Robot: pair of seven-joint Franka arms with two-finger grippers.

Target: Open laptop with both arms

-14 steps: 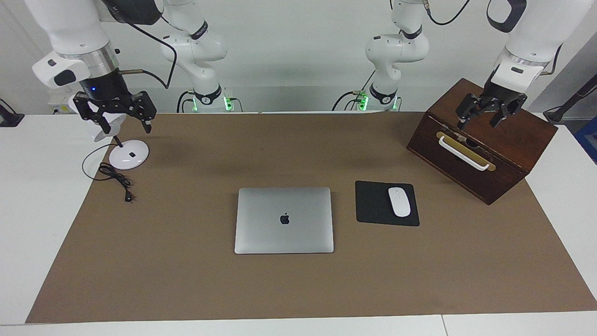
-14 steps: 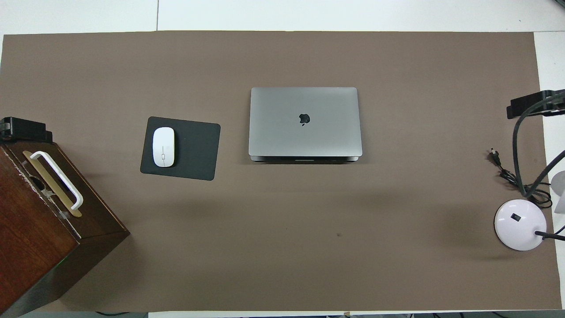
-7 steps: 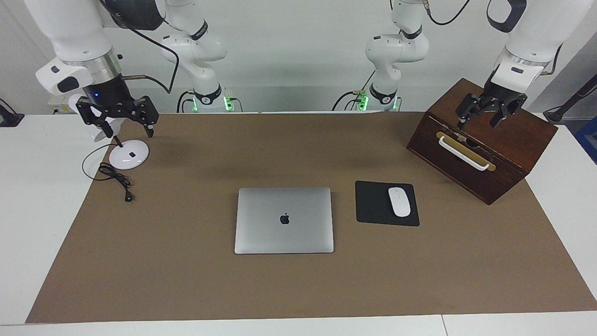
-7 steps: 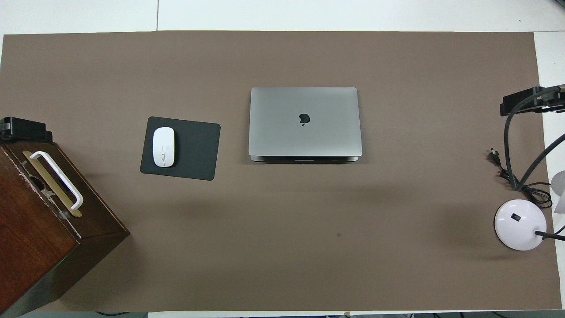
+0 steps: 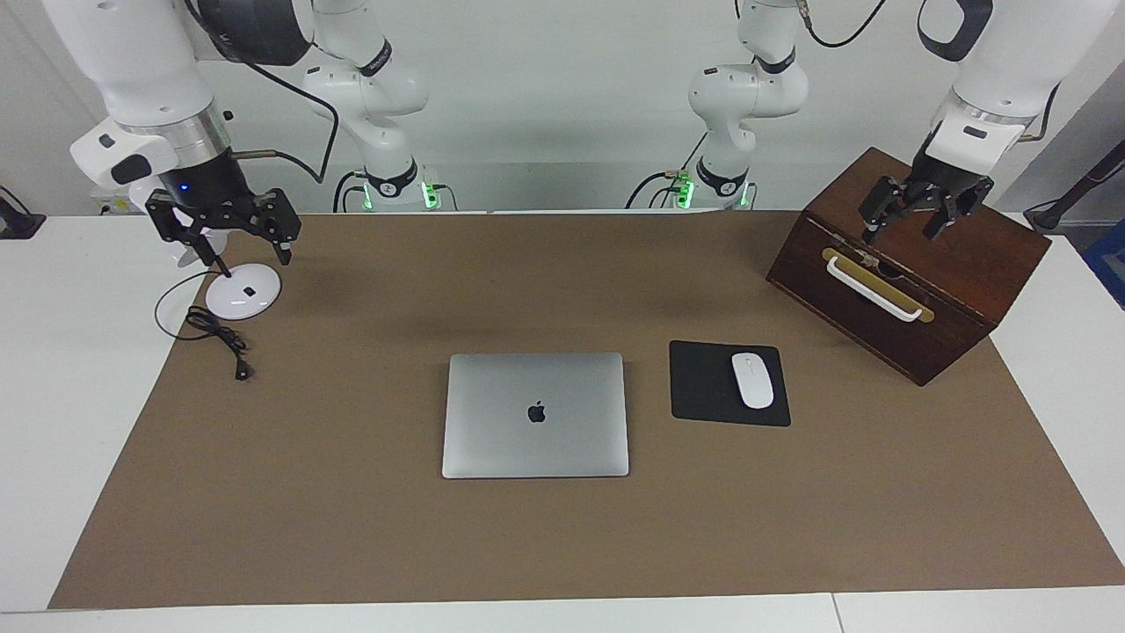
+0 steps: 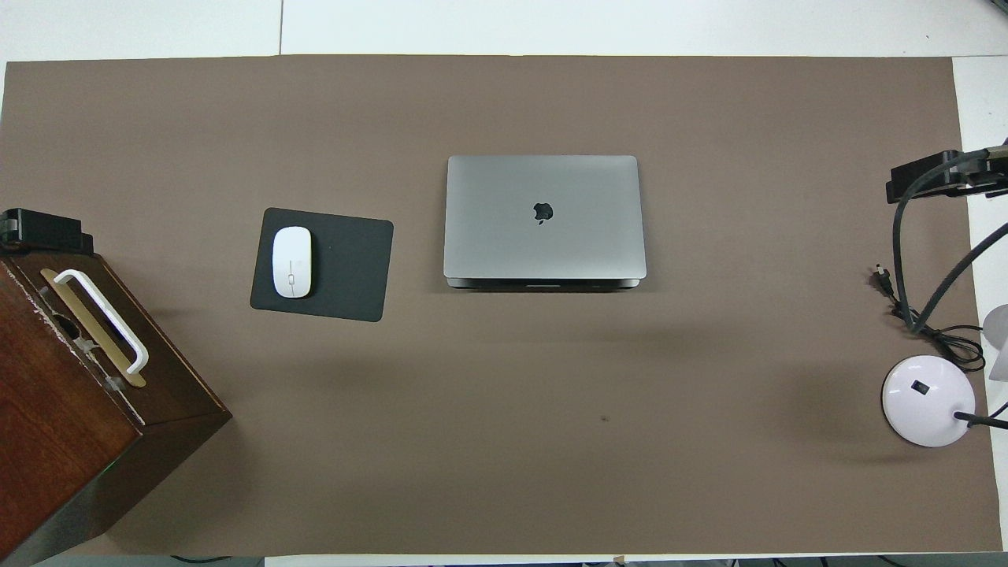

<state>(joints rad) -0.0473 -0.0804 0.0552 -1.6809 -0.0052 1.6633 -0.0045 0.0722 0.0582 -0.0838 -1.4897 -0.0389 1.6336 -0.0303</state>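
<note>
The right gripper (image 5: pixel 224 236) has drifted a little over the lamp cable while the laptop (image 5: pixel 535 415) stays shut. Both jaws gape empty, the left gripper (image 5: pixel 916 214) over the wooden box (image 5: pixel 958 290). The laptop lies mid-desk (image 5: pixel 352 527), well apart from either; a descending right arm could snag the lamp cable (image 5: pixel 215 334).

A white table (image 5: pixel 53 352) carries a brown mat (image 5: pixel 352 527); on it lie a closed laptop (image 5: pixel 535 415) mid-mat, mouse pad (image 5: pixel 703 387), wooden box (image 5: pixel 914 290), lamp base (image 5: pixel 243 291)
</note>
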